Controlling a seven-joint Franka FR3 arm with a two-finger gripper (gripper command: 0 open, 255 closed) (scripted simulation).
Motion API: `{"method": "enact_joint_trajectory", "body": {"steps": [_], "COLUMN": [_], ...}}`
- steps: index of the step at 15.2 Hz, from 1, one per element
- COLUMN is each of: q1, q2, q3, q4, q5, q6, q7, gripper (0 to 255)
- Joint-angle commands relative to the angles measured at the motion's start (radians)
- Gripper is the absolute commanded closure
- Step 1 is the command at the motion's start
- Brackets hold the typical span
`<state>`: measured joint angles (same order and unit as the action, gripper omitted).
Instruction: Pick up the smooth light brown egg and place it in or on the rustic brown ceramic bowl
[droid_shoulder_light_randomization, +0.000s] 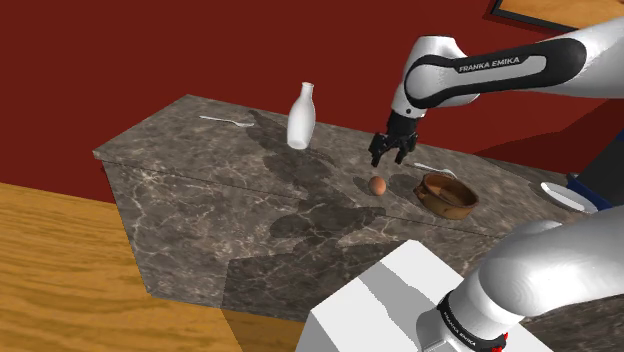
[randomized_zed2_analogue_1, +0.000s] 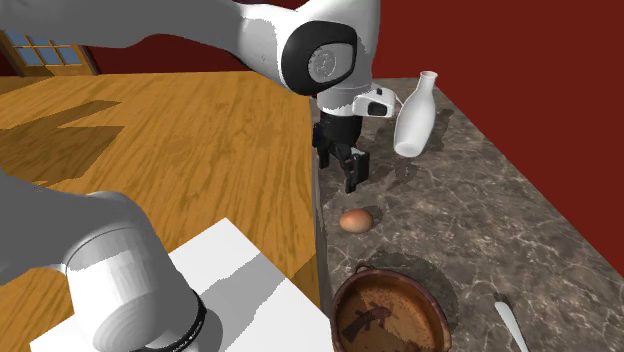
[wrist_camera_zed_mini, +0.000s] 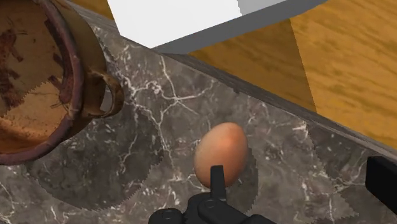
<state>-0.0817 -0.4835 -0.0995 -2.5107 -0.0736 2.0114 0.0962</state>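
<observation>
Tool (droid_shoulder_light_randomization: 388, 158), open and holding nothing, hangs clear above the egg (droid_shoulder_light_randomization: 378, 185), which rests on the marble surface (droid_shoulder_light_randomization: 200, 190) at about 6 o'clock from the tool in the shoulder view. The brown bowl (droid_shoulder_light_randomization: 445, 208) stands near, at 3 o'clock from the egg. The wrist view adds what that view hides: the egg lies in line with one finger (wrist_camera_zed_mini: 217, 178), not mid-gap, its long axis roughly across the closing line. A sideways correction probably precedes descent.
</observation>
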Motion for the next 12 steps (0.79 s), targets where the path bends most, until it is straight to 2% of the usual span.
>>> {"method": "enact_joint_trajectory", "body": {"steps": [1,7,12], "q1": [-0.013,-0.048,-0.049], "q2": [0.066,0.257,0.299], "q3": [-0.016,-0.064,-0.068], "q4": [0.001,0.022,-0.012], "q5": [-0.005,-0.009,-0.007], "q6": [0.059,0.211,0.286], "q7": [0.003,0.002,-0.001], "gripper": [0,0,0]}}
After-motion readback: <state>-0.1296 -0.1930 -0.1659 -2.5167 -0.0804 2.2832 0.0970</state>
